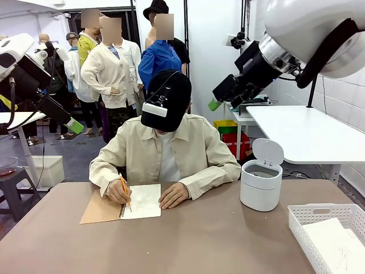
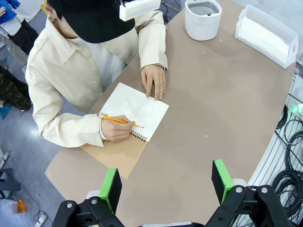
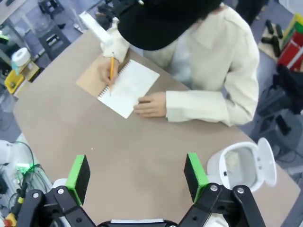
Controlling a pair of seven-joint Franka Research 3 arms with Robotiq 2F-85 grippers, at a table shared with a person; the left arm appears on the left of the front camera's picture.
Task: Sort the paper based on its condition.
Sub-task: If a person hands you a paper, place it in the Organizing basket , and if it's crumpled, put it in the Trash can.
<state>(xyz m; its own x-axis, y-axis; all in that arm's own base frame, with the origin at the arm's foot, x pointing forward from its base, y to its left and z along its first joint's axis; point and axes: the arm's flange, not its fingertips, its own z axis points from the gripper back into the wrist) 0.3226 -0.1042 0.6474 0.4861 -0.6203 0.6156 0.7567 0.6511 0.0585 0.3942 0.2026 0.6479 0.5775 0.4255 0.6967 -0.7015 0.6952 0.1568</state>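
You are looking at a robotics lab or demonstration hall, not a home or office. Two white robot arms [image 1: 319, 34] hang over a rounded brown table [image 1: 199, 240], and bundles of black cables [image 2: 289, 179] trail on the floor beside it. A second, white table [image 1: 308, 134] stands against a white tiled wall [image 1: 348, 97]. Behind the seated person in the cream jacket [image 1: 165, 154], several mannequins [image 1: 114, 74] stand on a bare grey floor [image 1: 74, 160]. Stacked yellow and red plastic crates [image 1: 231, 137] and a white storage bin [image 1: 48, 170] sit on that floor, and a dark stool [image 1: 11, 182] stands at the left.
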